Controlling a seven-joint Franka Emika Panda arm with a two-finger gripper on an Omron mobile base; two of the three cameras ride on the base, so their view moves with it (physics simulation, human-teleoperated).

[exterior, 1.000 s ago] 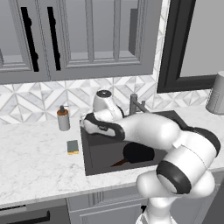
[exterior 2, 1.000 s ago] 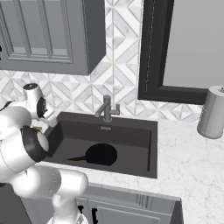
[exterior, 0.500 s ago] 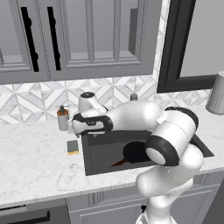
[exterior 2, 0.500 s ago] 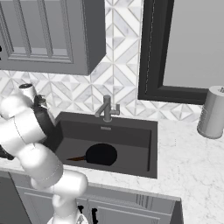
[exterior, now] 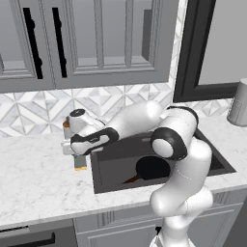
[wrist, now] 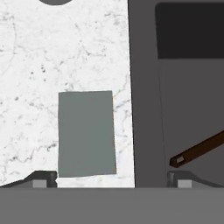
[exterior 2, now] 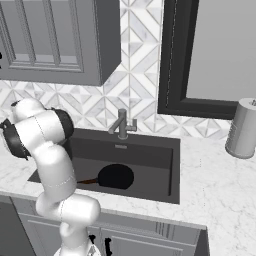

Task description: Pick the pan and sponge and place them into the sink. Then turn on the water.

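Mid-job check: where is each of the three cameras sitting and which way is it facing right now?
Left base view: behind-left, facing the sink and counter; arm reaches left, over the sponge.
Right base view: behind-right, facing the faucet; arm at left.
Hand view: straight down on the sponge; fingertips at bottom.
All three share the pan, or its handle.

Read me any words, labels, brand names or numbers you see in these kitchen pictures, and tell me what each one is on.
None: no readable text anywhere.
The sponge, the pan, the sink, the faucet, the soap bottle, the paper towel roll and the cabinets all look plain and unmarked.
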